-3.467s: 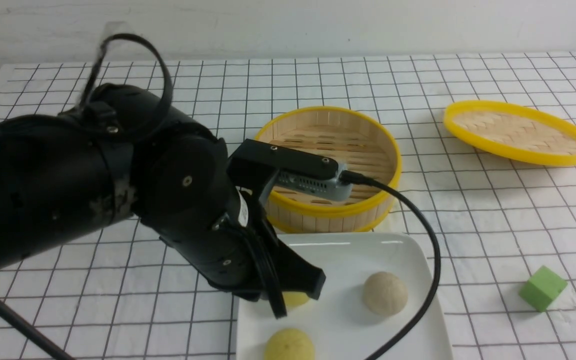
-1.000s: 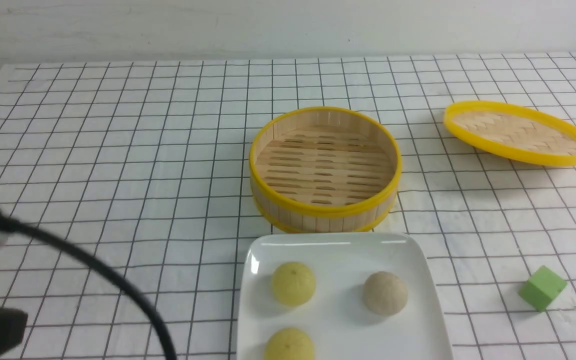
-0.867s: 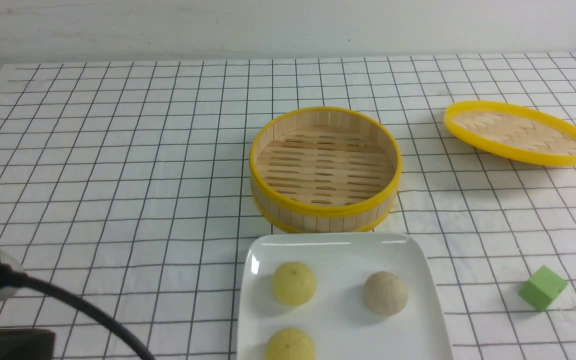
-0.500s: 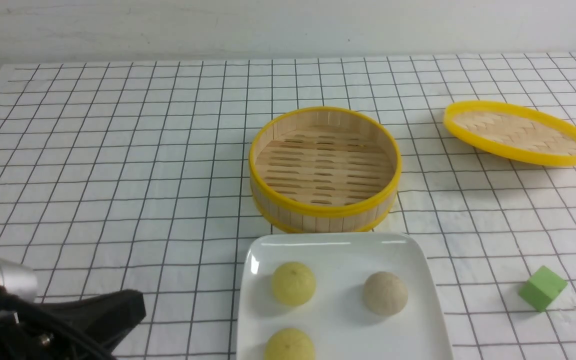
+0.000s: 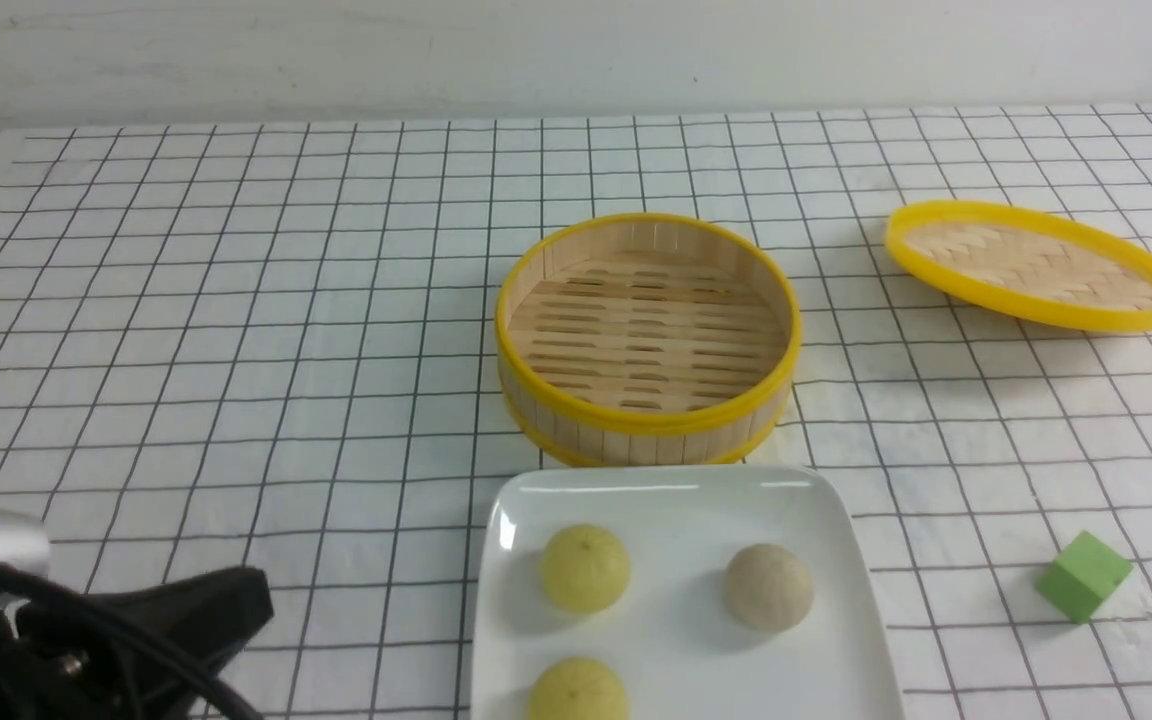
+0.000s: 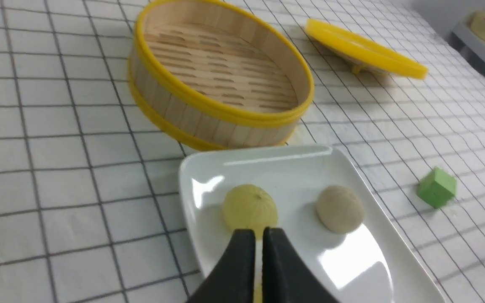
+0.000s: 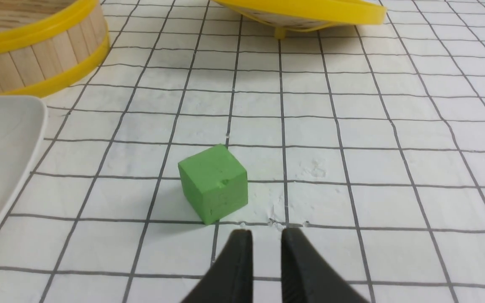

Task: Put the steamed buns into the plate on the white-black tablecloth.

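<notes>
Three steamed buns lie apart on the white square plate (image 5: 676, 485), which rests on the white-black tablecloth (image 5: 236, 330). One pale yellow bun (image 5: 585, 568) is at the plate's left, a beige-grey bun (image 5: 768, 587) at its right, and a second yellow bun (image 5: 577, 690) is at the near edge. My left gripper (image 5: 246, 605) is raised at the near left, away from the plate. In its wrist view it (image 6: 259, 230) is shut and empty, with a yellow bun (image 6: 249, 207) beyond its tips. My right gripper (image 7: 265, 232) is narrowly open over bare cloth, holding nothing, and is out of the front view.
An empty bamboo steamer basket (image 5: 648, 335) stands just behind the plate. Its yellow-rimmed lid (image 5: 1036, 265) rests tilted at the far right. A green cube (image 5: 1084, 575) sits right of the plate, just ahead of the right gripper's tips in the wrist view (image 7: 214, 188).
The left arm, over the plate earlier, has pulled back to the near left corner; its black gripper has moved there. The buns and plate have not moved.
</notes>
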Controlling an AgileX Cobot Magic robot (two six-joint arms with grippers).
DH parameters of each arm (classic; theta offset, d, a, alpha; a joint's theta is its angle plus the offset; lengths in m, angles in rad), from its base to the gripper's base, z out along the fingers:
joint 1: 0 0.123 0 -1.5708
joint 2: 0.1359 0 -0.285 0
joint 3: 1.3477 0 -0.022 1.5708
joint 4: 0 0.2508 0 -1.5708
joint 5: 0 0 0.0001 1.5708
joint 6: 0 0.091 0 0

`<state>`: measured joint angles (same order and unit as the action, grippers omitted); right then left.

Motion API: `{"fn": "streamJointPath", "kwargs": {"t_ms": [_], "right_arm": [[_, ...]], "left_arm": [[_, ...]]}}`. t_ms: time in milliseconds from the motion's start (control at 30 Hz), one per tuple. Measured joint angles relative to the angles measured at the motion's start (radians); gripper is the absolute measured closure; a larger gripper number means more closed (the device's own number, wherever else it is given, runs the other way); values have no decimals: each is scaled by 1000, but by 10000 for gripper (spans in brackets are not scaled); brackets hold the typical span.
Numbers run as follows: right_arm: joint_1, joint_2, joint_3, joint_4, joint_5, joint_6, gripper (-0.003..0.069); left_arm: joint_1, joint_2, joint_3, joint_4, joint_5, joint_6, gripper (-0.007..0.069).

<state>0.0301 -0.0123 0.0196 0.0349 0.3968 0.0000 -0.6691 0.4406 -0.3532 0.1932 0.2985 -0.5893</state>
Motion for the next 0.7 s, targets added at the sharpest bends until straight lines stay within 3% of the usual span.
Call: {"fn": "streamJointPath", "kwargs": {"t_ms": [133,167,200,233,267,333,467,700], "right_arm": [[0,0,0,0,0,0,524],[0,0,0,0,0,0,522],[0,0,0,0,0,0,522],[0,0,0,0,0,0,518],[0,0,0,0,0,0,517],[0,0,0,0,0,0,513],[0,0,0,0,0,0,510],[0,0,0,0,0,0,502]], "left_arm": [[177,-40,54,-77,-31,175,560],[265,-66,103,-110,-40,266,559],[265,-66,103,-113,-41,276,559],[369,-113,171,-131,-42,346,557],[369,-113,171,-131,-42,351,556],[475,-214,275,-122,-40,389,554],[535,-355,373,-85,-21,390,552],[544,-450,380,-55,66,389,548]]}}
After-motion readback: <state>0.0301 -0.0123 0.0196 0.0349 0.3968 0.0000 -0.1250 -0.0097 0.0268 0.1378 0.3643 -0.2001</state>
